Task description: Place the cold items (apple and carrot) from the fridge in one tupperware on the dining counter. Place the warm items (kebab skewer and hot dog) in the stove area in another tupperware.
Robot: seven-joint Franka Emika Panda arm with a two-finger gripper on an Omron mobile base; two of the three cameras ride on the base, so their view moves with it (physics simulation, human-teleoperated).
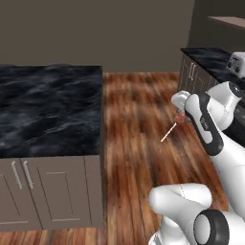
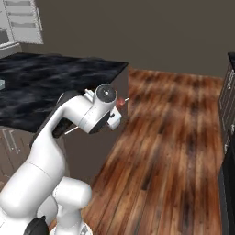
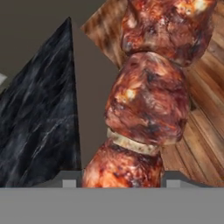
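My gripper [image 1: 181, 117] hangs over the wooden floor, right of the dining counter [image 1: 48, 110], and is shut on the kebab skewer [image 1: 179, 118]. Its thin pale stick [image 1: 168, 132] juts down to the left. In the right base view the gripper [image 2: 118, 109] sits behind my forearm, with a red bit of the kebab skewer [image 2: 121, 102] peeking out by the dining counter's [image 2: 46, 82] corner. In the hand view, glossy brown-red chunks of the kebab skewer [image 3: 146, 105] rise between my gripper's [image 3: 122, 181] tips. A small pale object [image 2: 1, 84] lies on the counter's far left; I cannot tell what it is.
The dining counter has black marble on top and grey cabinet doors [image 1: 52, 191] below. A second dark counter [image 1: 210, 60] with a white appliance [image 1: 238, 64] stands at the right. White shelving [image 2: 20, 20] stands at the far left. Wooden floor [image 2: 174, 137] lies between the counters.
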